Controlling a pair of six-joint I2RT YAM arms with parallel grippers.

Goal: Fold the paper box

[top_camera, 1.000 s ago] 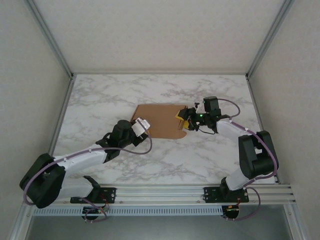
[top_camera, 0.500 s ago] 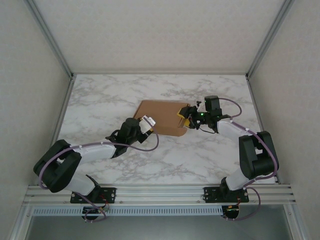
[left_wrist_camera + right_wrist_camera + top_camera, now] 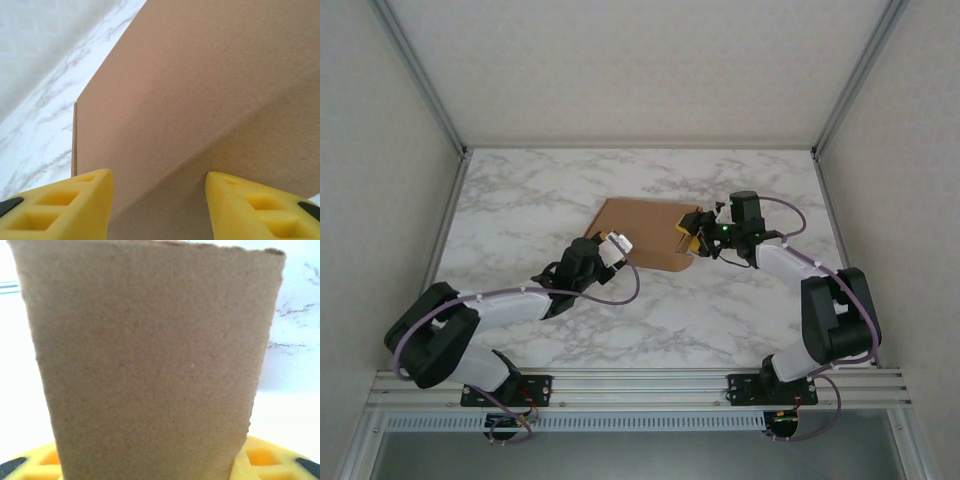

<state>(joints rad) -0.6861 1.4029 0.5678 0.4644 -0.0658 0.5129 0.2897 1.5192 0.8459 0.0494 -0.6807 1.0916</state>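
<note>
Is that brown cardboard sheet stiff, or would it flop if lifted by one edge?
The box looks thin and flat, so probably light and somewhat bendy. A crease crosses it in the left wrist view, so it would likely hinge there. On the smooth marble table it may slide when pushed.

Soft, even, bright light fills the overhead view with only faint shadows, while both wrist views are close and slightly soft, the right wrist's pale background washed out to glare at left and lower right.

The paper box (image 3: 645,235), plain brown cardboard, lies mostly flat mid-table, its right flap raised.
</note>
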